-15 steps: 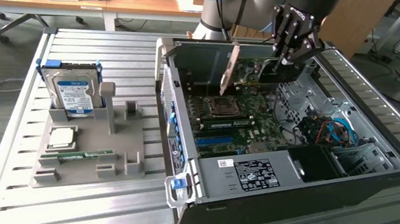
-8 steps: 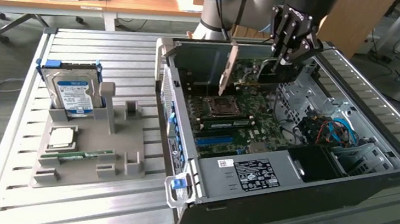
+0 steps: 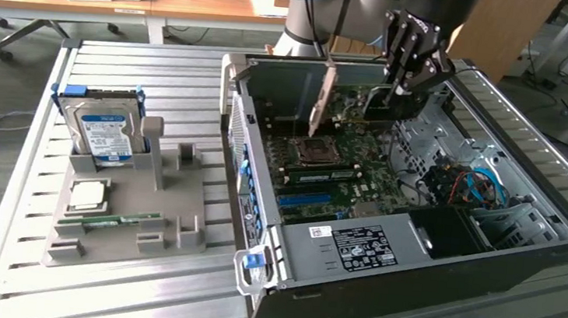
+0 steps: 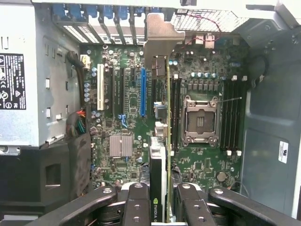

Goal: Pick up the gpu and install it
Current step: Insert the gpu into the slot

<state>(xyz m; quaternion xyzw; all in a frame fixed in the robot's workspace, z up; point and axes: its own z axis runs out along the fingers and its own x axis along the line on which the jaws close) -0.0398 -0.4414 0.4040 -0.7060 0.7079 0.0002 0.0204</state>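
My gripper (image 3: 403,88) hangs above the open computer case (image 3: 380,250), shut on the gpu (image 3: 322,100). The card is held on edge, its silver end bracket pointing down over the green motherboard (image 3: 341,168). In the wrist view the gpu (image 4: 159,165) appears edge-on between my black fingers (image 4: 136,207), with its bracket (image 4: 157,40) at the far end near the case's rear slot openings. It hovers above the board between the blue expansion slot (image 4: 142,94) and the CPU socket (image 4: 201,120), apart from the slots.
On the exterior view's left stands a grey fixture (image 3: 169,218) holding a silver hard drive (image 3: 108,130), a white square part (image 3: 87,195) and a narrow green RAM stick (image 3: 111,220). The case walls, drive bay (image 3: 454,230) and blue cables (image 3: 480,186) surround the board.
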